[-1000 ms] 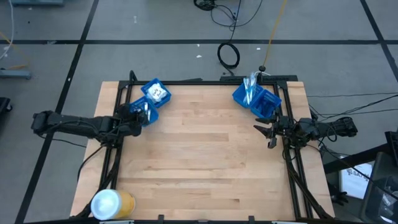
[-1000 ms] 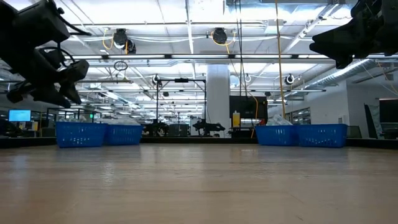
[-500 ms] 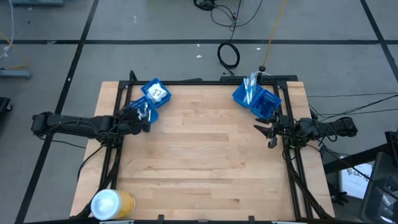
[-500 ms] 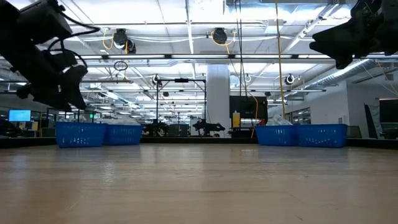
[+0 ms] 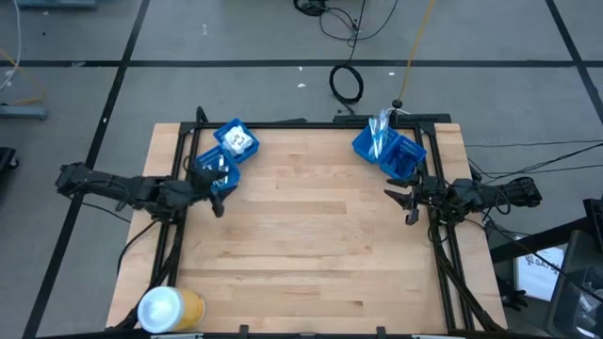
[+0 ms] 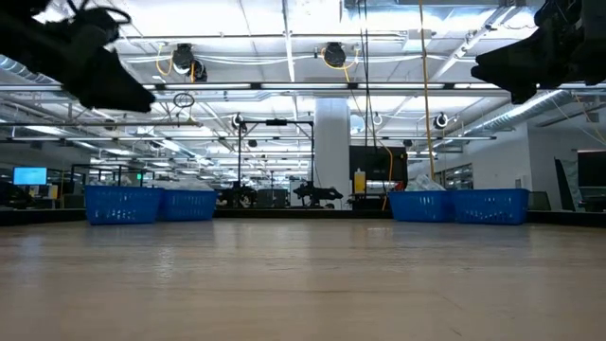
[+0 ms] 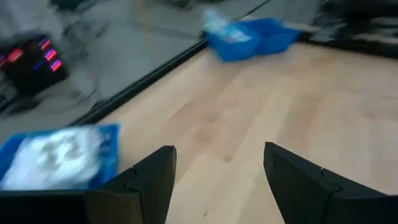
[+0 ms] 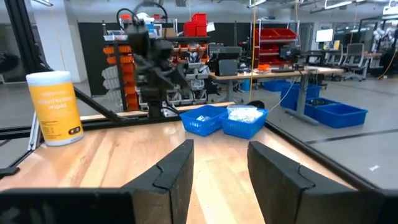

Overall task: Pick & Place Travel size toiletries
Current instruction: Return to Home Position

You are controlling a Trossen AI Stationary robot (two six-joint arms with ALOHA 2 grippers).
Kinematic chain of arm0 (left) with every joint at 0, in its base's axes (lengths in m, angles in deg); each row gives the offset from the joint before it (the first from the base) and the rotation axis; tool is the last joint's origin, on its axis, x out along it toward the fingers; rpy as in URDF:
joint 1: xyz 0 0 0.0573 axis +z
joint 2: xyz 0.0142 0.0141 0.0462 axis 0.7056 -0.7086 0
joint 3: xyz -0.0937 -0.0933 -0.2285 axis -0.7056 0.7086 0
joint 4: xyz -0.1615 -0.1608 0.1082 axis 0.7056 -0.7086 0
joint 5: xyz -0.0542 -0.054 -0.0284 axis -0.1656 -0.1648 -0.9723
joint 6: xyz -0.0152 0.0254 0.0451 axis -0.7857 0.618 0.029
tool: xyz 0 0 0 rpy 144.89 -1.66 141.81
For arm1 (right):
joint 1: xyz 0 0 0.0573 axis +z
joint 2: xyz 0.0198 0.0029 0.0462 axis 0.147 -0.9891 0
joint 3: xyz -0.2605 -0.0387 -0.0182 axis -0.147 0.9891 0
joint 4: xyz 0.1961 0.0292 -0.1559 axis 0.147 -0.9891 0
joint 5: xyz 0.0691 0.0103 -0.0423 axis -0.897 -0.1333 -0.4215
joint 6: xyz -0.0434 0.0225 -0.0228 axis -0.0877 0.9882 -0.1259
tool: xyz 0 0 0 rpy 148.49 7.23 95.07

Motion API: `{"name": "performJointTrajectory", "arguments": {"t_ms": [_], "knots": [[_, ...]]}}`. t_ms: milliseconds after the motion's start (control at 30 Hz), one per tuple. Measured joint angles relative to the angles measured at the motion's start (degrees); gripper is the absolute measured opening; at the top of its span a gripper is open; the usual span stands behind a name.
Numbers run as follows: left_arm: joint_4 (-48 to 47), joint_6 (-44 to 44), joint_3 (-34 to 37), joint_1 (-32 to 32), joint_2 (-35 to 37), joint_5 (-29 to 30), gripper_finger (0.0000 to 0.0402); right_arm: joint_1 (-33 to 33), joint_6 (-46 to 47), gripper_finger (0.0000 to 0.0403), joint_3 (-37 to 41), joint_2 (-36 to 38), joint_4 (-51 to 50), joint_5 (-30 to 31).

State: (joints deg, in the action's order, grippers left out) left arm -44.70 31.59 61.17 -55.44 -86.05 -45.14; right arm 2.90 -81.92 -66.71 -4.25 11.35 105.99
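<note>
The travel size toiletries lie in blue bins along the table's far edge. On the left one bin [image 5: 236, 138] holds white packets, and a nearer bin [image 5: 216, 170] beside it holds small pale items. On the right, two bins [image 5: 388, 149] stand together, with clear and white items sticking out of the far one. My left gripper [image 5: 217, 196] hovers just on the near side of the nearer left bin, open, with nothing between its fingers [image 7: 146, 177]. My right gripper [image 5: 399, 200] waits at the table's right edge, below the right bins, open and empty [image 8: 221, 149].
A big yellow-and-white canister [image 5: 170, 308] stands at the table's near left corner. A black frame rail [image 5: 311, 123] runs along the far edge and down both sides. The bare wooden tabletop [image 5: 311, 226] lies between the two arms.
My left gripper has drawn back from over the nearer left bin toward the table's near edge. It has risen and rolled about its own axis. The right arm has kept still.
</note>
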Motion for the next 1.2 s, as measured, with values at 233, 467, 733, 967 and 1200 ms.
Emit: {"name": "performJointTrajectory", "arguments": {"t_ms": [233, 467, 733, 967, 1200], "knots": [[6.25, 7.64, 5.10, -6.24, 12.60, -0.72, 0.0239, 0.00, -0.43, 0.0139, 0.00, 0.02, -3.28, -0.04], [6.16, 7.11, 13.85, -9.37, 26.00, -3.59, 0.0239, 0.02, -0.53, 0.0139, 0.00, 0.03, -3.26, -4.11], [5.64, 7.84, 14.25, -11.79, 25.76, -5.55, 0.0239, 0.02, 2.13, 0.0139, 5.28, -0.03, 3.97, -12.19], [5.54, 7.15, 14.19, -12.31, 25.79, -5.31, 0.0239, 0.00, 1.83, 0.0139, 7.43, 0.02, 6.66, -12.18], [5.72, 9.35, 14.19, -12.31, 25.75, -5.29, 0.0239, 0.00, 2.04, 0.0139, 7.56, -0.11, 6.72, -12.11]]}}
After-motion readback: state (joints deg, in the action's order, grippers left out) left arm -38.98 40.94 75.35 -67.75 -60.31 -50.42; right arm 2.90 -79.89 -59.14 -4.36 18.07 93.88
